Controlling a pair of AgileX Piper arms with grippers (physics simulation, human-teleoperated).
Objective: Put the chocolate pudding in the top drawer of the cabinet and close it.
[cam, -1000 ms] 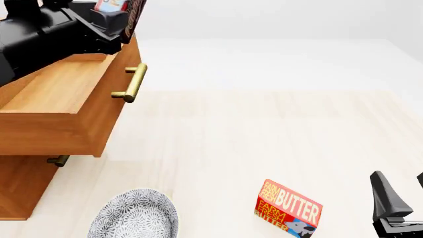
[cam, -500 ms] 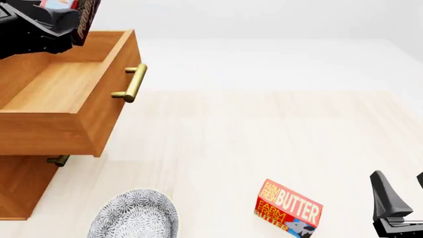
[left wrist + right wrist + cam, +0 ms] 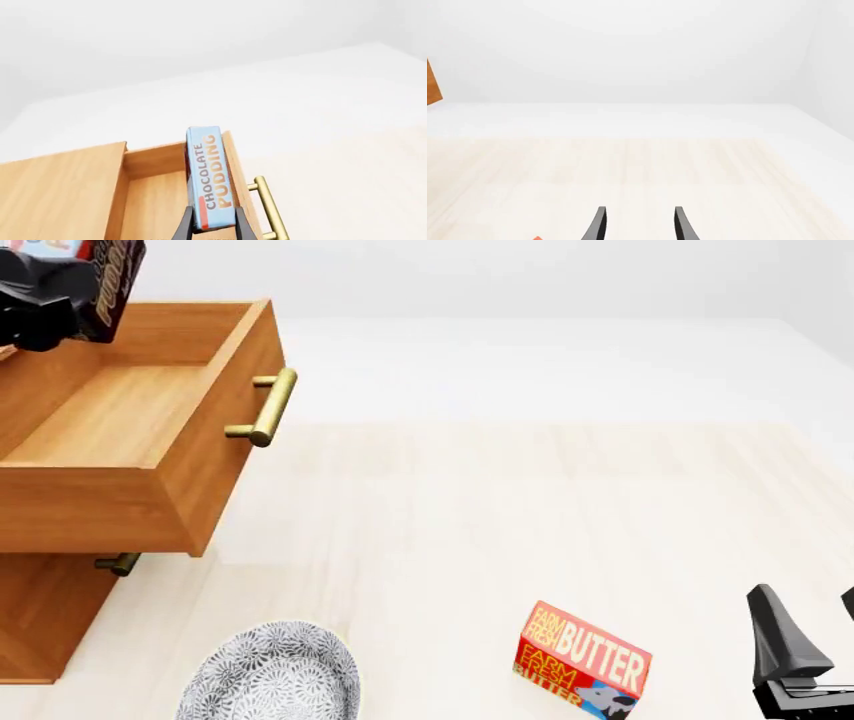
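In the left wrist view we see our left gripper (image 3: 215, 226) clamped on the pudding (image 3: 209, 181), a dark finger (image 3: 183, 227) pressed against each long side of the box's near end. The box shows its light blue face with "CHOCOLATE PUDDING" in orange letters and an orange-red strip at the gripped end. It hangs above the drawer (image 3: 153, 195), which stands pulled out, its wooden floor visible under the box. The box lies over the part of the drawer well back from the front panel, and the brass handle (image 3: 268, 209) sticks out just beyond that panel. The cabinet (image 3: 60, 192) top runs flat on the other side of the drawer's back wall.

In the front view our left gripper (image 3: 54, 300) sits at the drawer's far back corner, above the rim, mostly cut off by the frame edge. The pudding (image 3: 114, 280) shows here as a dark brown slab with a red edge, held upright above the drawer's (image 3: 134, 420) back wall and not touching the wood. The drawer is open wide and we see nothing lying on its floor. Its handle (image 3: 266, 408) faces the table (image 3: 534, 510). Below the drawer, a second handle (image 3: 118, 563) peeks out of the cabinet (image 3: 40, 615). Near the cabinet's foot rests a patterned plate (image 3: 274, 675). Well apart from the cabinet stands a butter box (image 3: 582, 658), and past it our right gripper (image 3: 801, 655) rests low, partly out of frame.

In the right wrist view our right gripper (image 3: 638, 227) has its two fingers (image 3: 598, 226) parted with only bare table (image 3: 640, 165) between them.
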